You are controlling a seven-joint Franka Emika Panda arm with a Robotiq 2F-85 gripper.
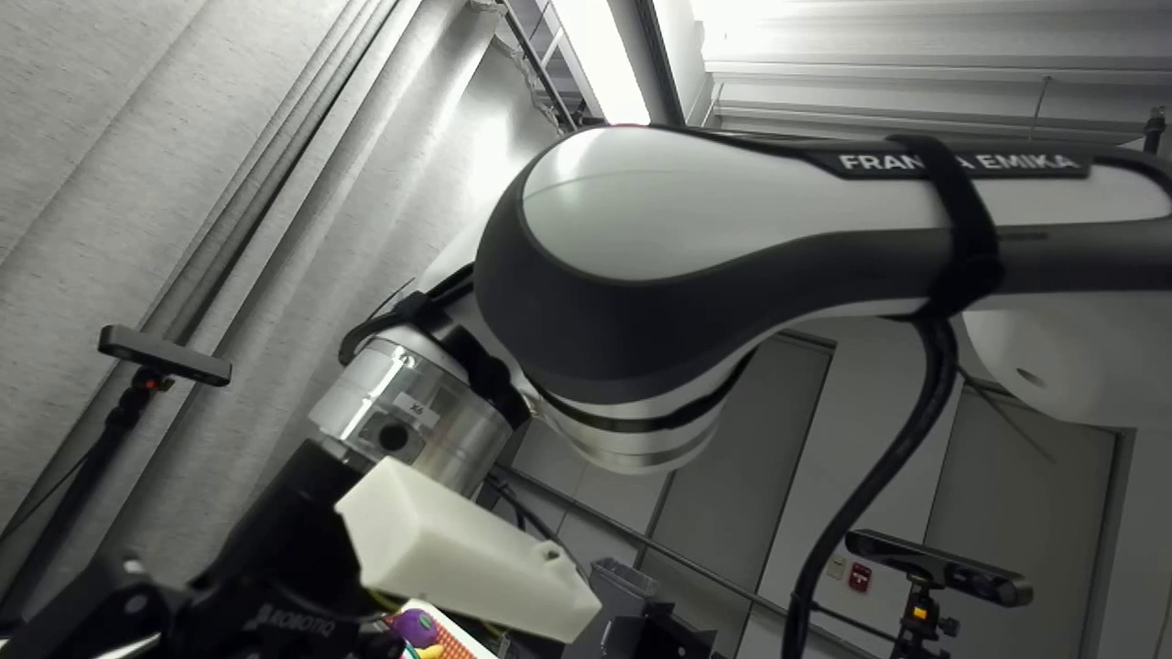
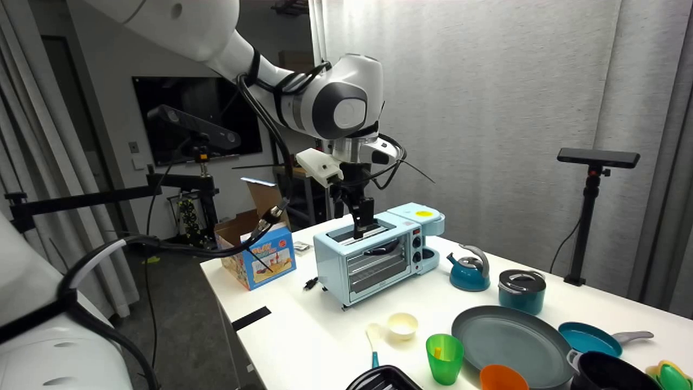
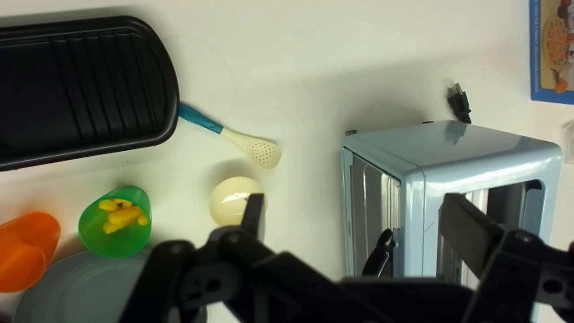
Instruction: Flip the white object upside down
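Observation:
A small cream-white bowl (image 2: 402, 326) stands on the white table in an exterior view, seemingly with its opening up. In the wrist view the bowl (image 3: 229, 204) lies left of centre, partly covered by the left finger. My gripper (image 3: 356, 197) is open, with its fingers wide apart and nothing between them. In an exterior view the gripper (image 2: 352, 216) hangs low at the top slot of the toaster oven, well away from the bowl. In an exterior view the gripper body (image 1: 275, 613) shows at the lower left, its fingertips out of frame; the bowl is out of view there.
A light-blue toaster oven (image 2: 373, 252) stands below the gripper. Around the bowl are a cream slotted spoon (image 3: 262, 152), a black tray (image 3: 89, 89), a green cup (image 3: 114, 242) with yellow pieces, an orange cup (image 3: 27, 251) and a grey plate (image 2: 514, 346). A kettle (image 2: 470, 273) and pot (image 2: 521, 292) stand behind.

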